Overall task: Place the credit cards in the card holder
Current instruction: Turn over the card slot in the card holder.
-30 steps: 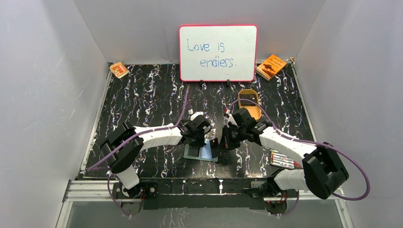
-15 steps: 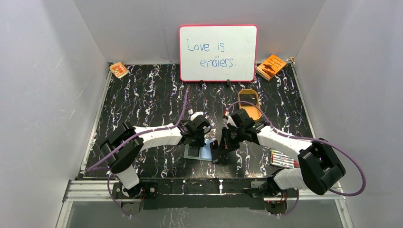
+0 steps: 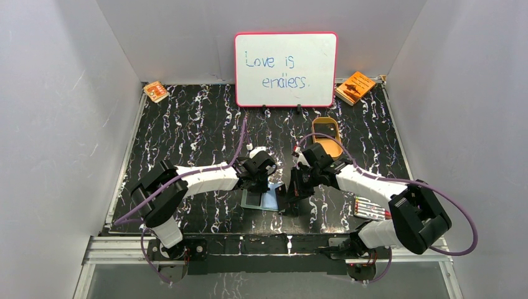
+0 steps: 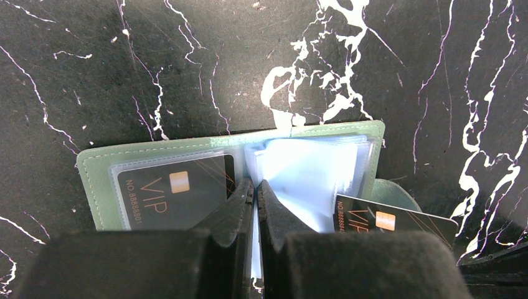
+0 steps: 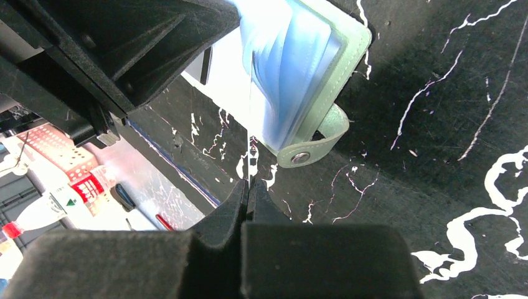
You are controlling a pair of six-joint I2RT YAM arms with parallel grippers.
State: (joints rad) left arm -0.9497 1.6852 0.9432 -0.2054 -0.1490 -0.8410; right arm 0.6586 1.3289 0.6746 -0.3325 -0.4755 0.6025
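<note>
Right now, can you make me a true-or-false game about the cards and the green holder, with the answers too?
1. The card holder lies open on the table. True.
2. A dark card is already tucked inside it. True.
3. The right gripper is empty. False: it is shut on a second card, pinched by its edge.
4. The left gripper is wide open. False: it is shut on a pale sleeve page of the holder.
5. The whiteboard is blank. False: it says "Love is endless."
</note>
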